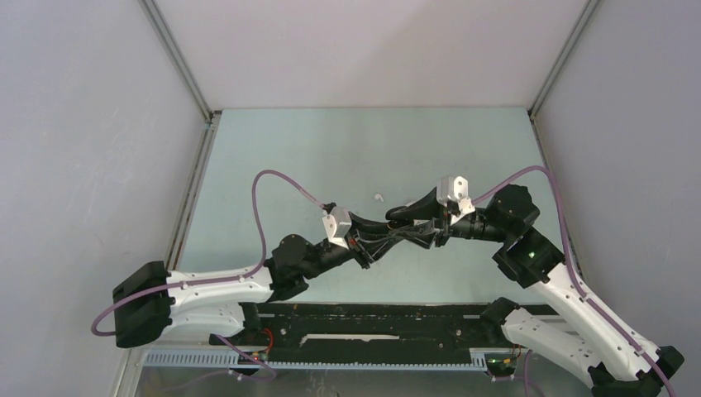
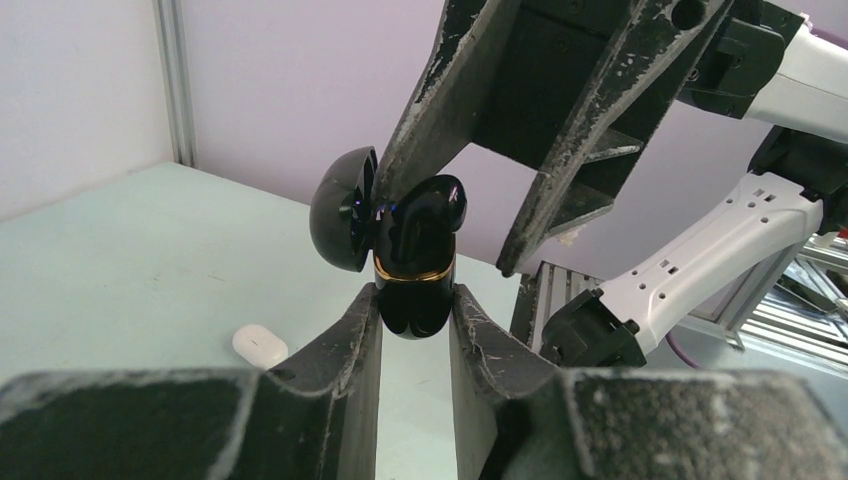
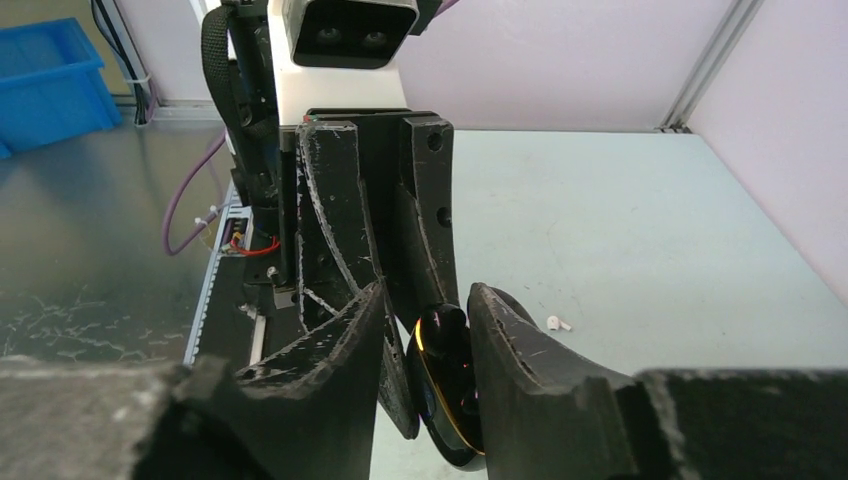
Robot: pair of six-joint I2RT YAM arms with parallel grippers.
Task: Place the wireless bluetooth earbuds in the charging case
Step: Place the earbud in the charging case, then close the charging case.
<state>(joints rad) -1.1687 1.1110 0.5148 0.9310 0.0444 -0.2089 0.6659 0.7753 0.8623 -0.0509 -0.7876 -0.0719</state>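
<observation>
Left wrist: case (image 2: 415, 300) within left gripper (image 2: 414, 312)

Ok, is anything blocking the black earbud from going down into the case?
Nothing visible does. The stubby black earbud already sits in the mouth of the glossy black gold-banded charging case, whose domed lid is swung aside. The right end effector straddles it from above; the left end effector clamps the case.

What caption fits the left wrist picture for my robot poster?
Left gripper clamps an open black charging case; right gripper stands open around the black earbud on top.
</observation>
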